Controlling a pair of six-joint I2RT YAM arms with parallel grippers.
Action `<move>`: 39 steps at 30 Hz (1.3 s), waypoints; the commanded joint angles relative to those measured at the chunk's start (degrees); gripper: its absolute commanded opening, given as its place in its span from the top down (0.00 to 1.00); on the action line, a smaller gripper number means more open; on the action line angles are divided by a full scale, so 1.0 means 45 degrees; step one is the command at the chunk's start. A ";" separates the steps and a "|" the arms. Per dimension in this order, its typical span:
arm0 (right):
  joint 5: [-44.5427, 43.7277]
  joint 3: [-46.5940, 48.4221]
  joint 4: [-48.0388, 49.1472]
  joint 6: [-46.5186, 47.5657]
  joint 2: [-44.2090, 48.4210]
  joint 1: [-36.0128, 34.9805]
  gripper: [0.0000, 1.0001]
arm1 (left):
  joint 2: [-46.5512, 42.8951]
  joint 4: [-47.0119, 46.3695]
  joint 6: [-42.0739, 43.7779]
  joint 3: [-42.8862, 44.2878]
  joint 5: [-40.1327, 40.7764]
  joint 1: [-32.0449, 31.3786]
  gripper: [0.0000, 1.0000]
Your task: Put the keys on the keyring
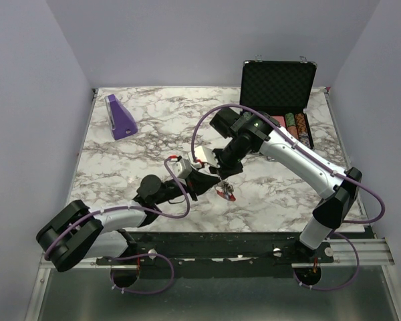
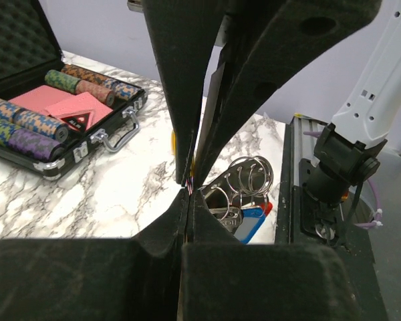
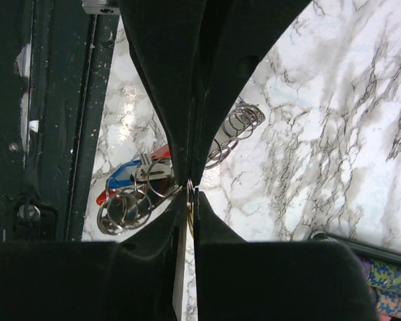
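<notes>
The keyring bunch, with several thin metal rings, a blue piece and a red piece, hangs from my grippers above the marble table. It shows in the left wrist view and the right wrist view. My left gripper and right gripper meet tip to tip just above and behind it. The left gripper is shut, with a thin yellowish sliver in its seam. The right gripper is slightly open around a thin metal ring with a yellowish edge beside it.
An open black case with poker chips and red cards stands at the back right, also in the left wrist view. A purple wedge sits at the back left. The black front rail runs close by.
</notes>
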State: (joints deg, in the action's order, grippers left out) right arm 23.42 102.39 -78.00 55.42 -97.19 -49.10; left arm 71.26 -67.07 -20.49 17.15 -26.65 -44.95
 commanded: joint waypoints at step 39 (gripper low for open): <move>0.7979 -0.1893 0.3367 -0.3428 0.0249 0.1810 0.55 | -0.2106 -0.5350 -0.2966 -0.1232 -0.4800 0.2586 1.00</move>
State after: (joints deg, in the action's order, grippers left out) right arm 58.78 95.24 -69.19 46.24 -98.56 -41.17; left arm 62.61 -74.02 -32.97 9.65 -46.98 -33.47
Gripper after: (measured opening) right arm 0.466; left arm 0.008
